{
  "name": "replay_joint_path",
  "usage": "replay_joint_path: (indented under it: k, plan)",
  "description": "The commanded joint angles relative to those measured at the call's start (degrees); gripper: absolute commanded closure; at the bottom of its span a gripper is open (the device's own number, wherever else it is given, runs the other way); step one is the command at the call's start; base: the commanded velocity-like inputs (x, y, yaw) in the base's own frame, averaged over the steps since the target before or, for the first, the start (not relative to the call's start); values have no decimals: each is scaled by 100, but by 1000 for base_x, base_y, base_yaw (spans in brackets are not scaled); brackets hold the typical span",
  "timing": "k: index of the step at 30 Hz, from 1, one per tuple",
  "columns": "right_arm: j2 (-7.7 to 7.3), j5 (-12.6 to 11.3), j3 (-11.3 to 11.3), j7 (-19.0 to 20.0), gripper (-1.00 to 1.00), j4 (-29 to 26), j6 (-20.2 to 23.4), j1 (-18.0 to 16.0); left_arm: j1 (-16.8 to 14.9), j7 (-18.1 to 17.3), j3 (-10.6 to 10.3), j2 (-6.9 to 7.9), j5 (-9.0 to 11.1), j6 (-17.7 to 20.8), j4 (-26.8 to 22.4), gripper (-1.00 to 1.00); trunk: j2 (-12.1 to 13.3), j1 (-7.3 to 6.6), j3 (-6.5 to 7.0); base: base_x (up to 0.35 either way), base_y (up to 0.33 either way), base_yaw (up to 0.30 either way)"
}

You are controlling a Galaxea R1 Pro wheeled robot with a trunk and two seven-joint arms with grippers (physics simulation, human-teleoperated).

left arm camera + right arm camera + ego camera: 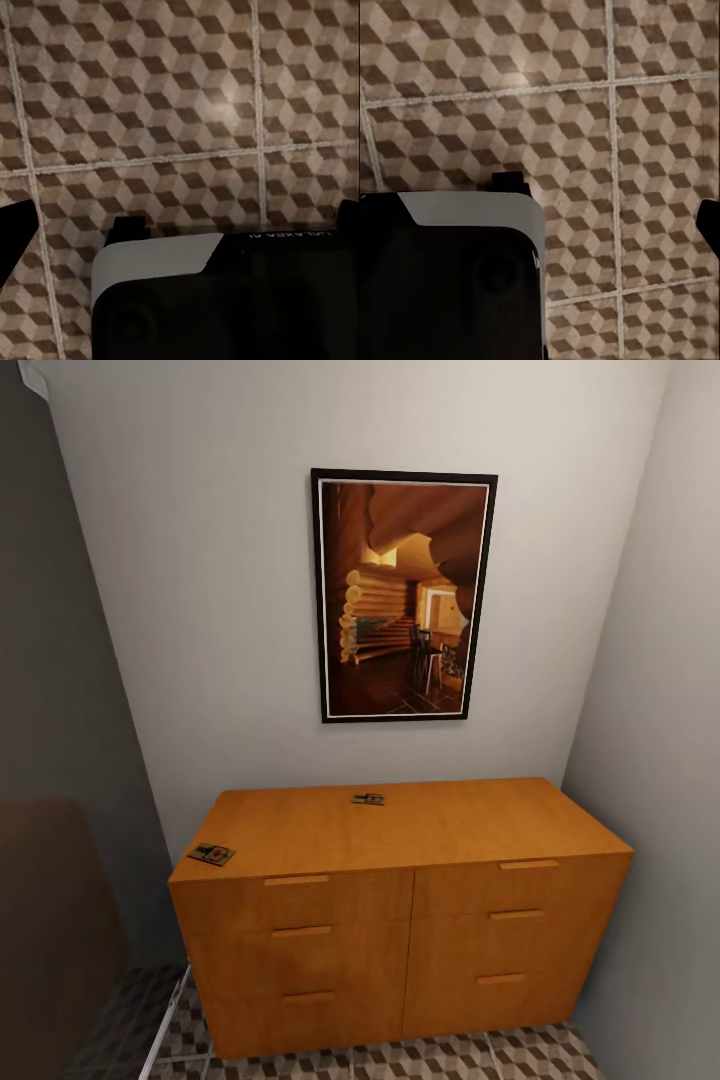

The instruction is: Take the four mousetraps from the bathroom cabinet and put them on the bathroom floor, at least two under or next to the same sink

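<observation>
Nearest of all, both wrist cameras look straight down at the bathroom floor (187, 112), its large square tiles printed with brown, beige and white cubes and split by pale grout lines. In the left wrist view a black and grey robot body fills the near part of the picture, with dark finger (15, 232) edges at the two sides; nothing lies between them, but whether the left fingers are spread or closed cannot be told from what shows. The right wrist view gives the same kind of sight: patterned tiles (607, 150), a dark body with a grey top, and a dark tip (709, 221) at one edge. The state of the right fingers cannot be told either.

From the head camera, a strip of the same tiled floor (450, 1055) runs along the foot of the cabinet (400, 940), a low, wide orange-brown unit with six drawer fronts in two columns and thin bar handles. It stands in a narrow alcove between pale walls. Two mousetraps lie flat on its top, well apart: one mousetrap (211, 853) sits at the front left corner, close to the edge, and a second mousetrap (368, 798) lies near the back edge, about midway along. Above the cabinet, on the far wall, hangs a dark-framed picture (400, 595) of a log interior.
</observation>
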Motion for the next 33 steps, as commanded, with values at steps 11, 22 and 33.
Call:
replay_joint_path:
  k: [11, 22, 33]
  plan:
    - [73, 157, -24, 22, -100, -4769, 3378, 2, -2, 5, -48, 61, -7, 2538, -3510, -100, -5, 0, -8, 0, 0, 0]
    - [68, 148, 279, 27, -100, -7007, 4812, 13, -6, 4, -48, 13, -279, 4268, -6198, -100, -5, 0, -8, 0, 0, 0]
    - [94, 124, 576, 25, -100, -7661, 5556, -1005, -298, -16, -50, -252, -364, 5146, -7227, -100, -5, 0, -8, 0, 0, 0]
